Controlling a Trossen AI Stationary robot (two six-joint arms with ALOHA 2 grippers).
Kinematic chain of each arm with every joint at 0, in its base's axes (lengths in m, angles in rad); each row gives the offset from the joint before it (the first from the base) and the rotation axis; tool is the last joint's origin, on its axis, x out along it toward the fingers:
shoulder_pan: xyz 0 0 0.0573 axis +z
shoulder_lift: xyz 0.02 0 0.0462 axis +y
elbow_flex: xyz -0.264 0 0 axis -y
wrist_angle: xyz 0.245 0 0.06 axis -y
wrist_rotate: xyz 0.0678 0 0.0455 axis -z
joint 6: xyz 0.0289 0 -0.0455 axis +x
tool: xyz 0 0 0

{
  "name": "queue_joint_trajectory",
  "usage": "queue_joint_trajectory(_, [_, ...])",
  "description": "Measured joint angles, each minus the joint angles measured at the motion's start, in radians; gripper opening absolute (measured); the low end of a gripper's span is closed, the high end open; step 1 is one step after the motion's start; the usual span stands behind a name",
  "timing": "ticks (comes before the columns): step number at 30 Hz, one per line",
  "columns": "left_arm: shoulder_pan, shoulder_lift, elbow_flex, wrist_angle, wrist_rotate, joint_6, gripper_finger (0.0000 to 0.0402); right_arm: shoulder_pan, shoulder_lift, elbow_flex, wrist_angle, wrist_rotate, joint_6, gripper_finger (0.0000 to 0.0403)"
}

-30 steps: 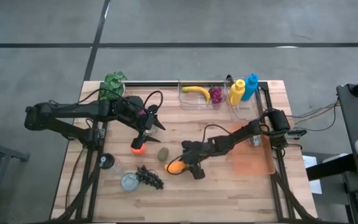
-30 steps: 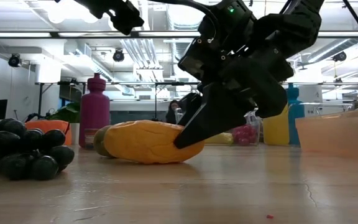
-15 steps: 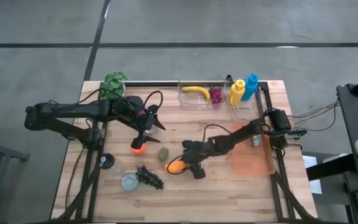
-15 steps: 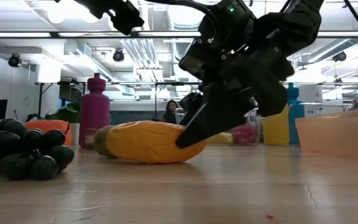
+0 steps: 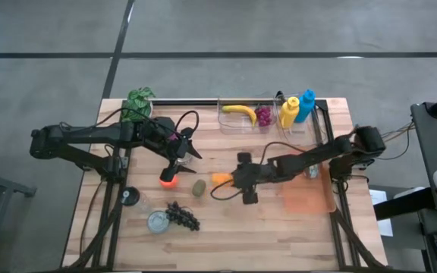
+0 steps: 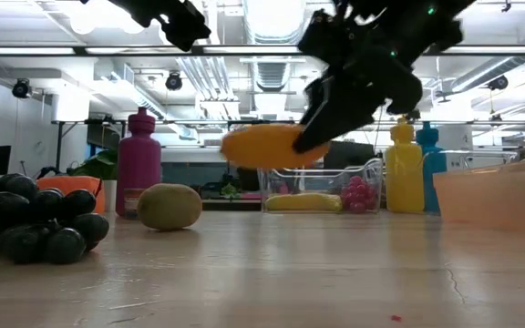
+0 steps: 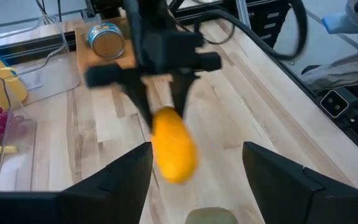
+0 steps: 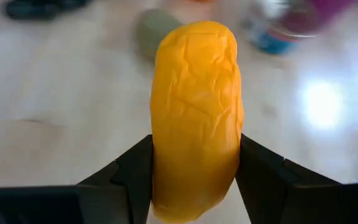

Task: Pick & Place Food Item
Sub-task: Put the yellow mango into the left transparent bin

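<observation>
grapes (image 6: 25,214): nearest you in the low view, on the table (image 5: 279,235).
kiwi (image 6: 169,206): on the wood, behind the grapes.
mango (image 5: 221,179): your right gripper (image 5: 232,180) pinches it, lifted clear of the table, just past the kiwi.
left gripper (image 5: 179,161): fingers spread, holding nothing, above the orange cup (image 5: 168,179).
far edge: clear bin (image 5: 243,121) with banana (image 5: 238,111).

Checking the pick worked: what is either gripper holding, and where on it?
The right gripper grips the orange fruit across one end, clear of the table. The left gripper holds nothing.
</observation>
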Motion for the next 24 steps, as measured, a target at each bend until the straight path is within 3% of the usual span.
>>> queue_joint_trajectory(7, [0.000, 0.000, 0.000, 0.015, 0.000, 0.000, 0.0252, -0.019, -0.167, -0.020, -0.117, 0.337, -0.016, 0.0182])
queue_joint_trajectory(10, [0.000, 0.000, -0.002, 0.019, 0.000, -0.002, 0.0256, -0.061, -0.222, -0.030, -0.115, 0.397, -0.043, 0.0182])
queue_joint_trajectory(17, [0.000, 0.000, -0.003, 0.023, 0.000, -0.002, 0.0267, -0.249, -0.292, -0.051, -0.115, 0.395, -0.057, 0.0182])
queue_joint_trajectory(24, [0.000, 0.000, -0.004, 0.025, 0.000, 0.001, 0.0275, -0.447, -0.272, -0.051, -0.067, 0.160, -0.070, 0.0182])
